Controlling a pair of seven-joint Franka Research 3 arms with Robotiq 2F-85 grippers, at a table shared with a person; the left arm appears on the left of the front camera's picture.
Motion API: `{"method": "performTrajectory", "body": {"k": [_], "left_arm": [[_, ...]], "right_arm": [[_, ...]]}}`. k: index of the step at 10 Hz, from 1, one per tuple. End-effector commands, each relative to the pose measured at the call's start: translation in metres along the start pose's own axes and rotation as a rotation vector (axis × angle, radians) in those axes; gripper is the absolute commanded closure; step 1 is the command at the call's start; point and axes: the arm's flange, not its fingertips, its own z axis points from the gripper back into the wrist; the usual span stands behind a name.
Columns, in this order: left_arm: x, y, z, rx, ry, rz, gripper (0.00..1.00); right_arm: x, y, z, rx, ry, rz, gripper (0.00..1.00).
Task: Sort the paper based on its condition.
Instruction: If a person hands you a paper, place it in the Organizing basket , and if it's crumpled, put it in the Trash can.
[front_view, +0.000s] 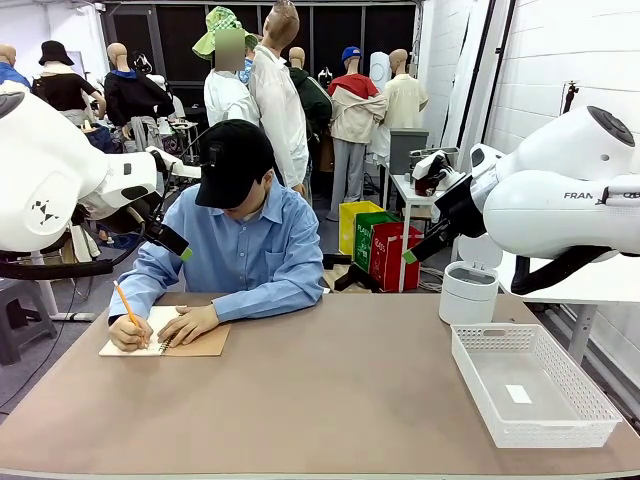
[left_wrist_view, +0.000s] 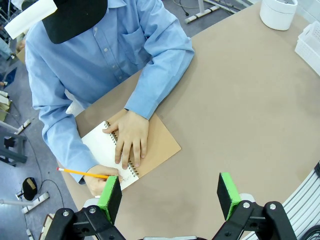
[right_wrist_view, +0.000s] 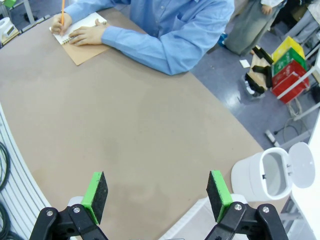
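Green-padded left gripper (left_wrist_view: 169, 196) and right gripper (right_wrist_view: 157, 195) spread wide above smooth tan table (front_view: 330, 400)

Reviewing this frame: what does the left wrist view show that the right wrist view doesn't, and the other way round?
Left wrist view: the left gripper, jaws open, the spiral binding of the notebook up close, and the person's black cap. Right wrist view: the right gripper, jaws open, the white bin with its lid open, and coloured crates on the floor. Both: the person in a blue shirt writing in the notebook with a pencil, and the brown table.
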Motion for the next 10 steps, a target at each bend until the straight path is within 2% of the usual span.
{"method": "performTrajectory", "body": {"k": [1, 10], "left_arm": [[0.0001, 0.0003, 0.0014, 0.002, -0.003, 0.0, 0.0], [0.0001, 0.0003, 0.0014, 0.002, -0.003, 0.0, 0.0]], "right_arm": [[0.0001, 0.0003, 0.0004, -0.004, 0.004, 0.009, 0.0], [0.0001, 0.0003, 0.0004, -0.004, 0.004, 0.009, 0.0]]}}
